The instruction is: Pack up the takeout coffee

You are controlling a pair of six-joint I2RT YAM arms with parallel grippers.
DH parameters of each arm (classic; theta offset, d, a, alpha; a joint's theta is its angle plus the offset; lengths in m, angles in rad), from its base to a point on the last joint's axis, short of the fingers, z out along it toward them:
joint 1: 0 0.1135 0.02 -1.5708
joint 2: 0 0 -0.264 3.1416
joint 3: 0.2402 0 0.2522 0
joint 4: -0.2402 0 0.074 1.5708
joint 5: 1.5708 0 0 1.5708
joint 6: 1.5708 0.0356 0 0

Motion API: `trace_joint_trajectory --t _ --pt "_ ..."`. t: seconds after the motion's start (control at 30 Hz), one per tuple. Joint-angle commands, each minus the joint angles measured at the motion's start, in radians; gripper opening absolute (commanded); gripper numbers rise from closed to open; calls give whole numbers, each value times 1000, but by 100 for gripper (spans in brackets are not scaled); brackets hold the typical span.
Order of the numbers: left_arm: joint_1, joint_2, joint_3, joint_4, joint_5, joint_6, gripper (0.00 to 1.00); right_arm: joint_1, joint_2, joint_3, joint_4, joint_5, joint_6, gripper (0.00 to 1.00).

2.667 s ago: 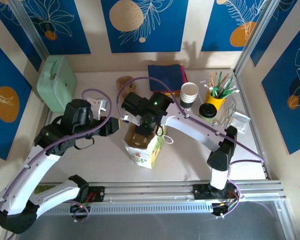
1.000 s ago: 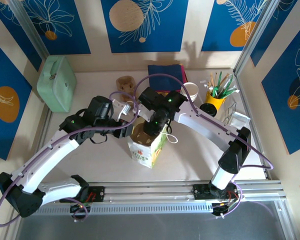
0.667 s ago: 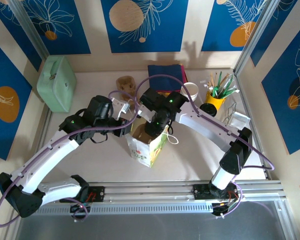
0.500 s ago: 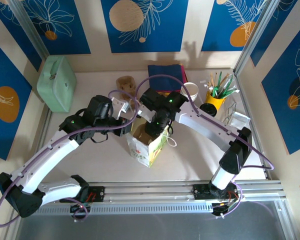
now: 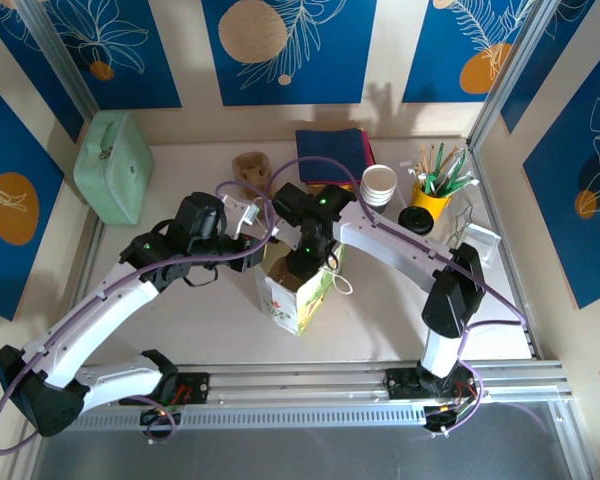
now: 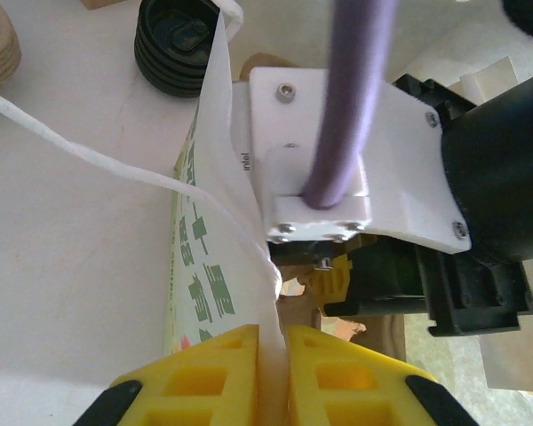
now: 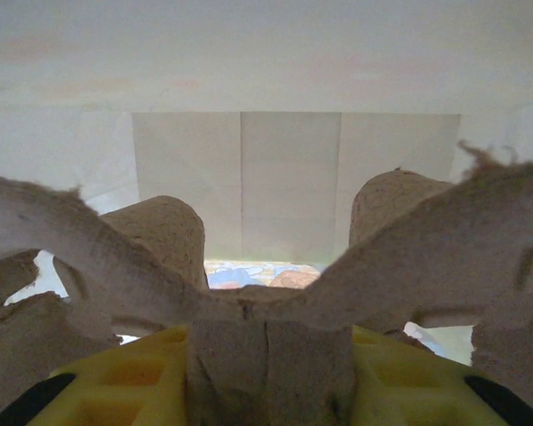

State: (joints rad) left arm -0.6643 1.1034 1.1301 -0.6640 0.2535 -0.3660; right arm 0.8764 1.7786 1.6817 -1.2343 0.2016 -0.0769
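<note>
A stack of black lids stands at the back right beside a yellow holder, away from both grippers. A white paper bag (image 5: 292, 295) with green print stands mid-table. My left gripper (image 5: 258, 250) is shut on the bag's rim (image 6: 249, 266), its yellow fingers (image 6: 218, 368) pinching the paper. My right gripper (image 5: 305, 262) reaches down into the bag's mouth. It is shut on the centre rib of a brown pulp cup carrier (image 7: 266, 306), with the bag's white inner wall (image 7: 293, 169) behind it.
A stack of white cups (image 5: 379, 185) and a yellow holder of sticks (image 5: 432, 195) stand at the back right. Black lids (image 6: 176, 44) sit behind the bag. A mint case (image 5: 110, 165), a brown pulp cup carrier and a blue cloth (image 5: 332, 152) line the back.
My left gripper has closed on the bag's rim. The right arm has shifted a little left over the bag, uncovering the white cup stack. The bag has tilted slightly.
</note>
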Motion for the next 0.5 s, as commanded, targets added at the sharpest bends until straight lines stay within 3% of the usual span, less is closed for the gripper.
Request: trace_joint_trajectory --t 0.0,0.47 --pt "-9 -16 -11 26 17 -7 14 -5 15 18 -30 -25 23 36" --pt "-9 -25 -22 37 17 -17 14 -2 60 -27 -19 0 42 37"
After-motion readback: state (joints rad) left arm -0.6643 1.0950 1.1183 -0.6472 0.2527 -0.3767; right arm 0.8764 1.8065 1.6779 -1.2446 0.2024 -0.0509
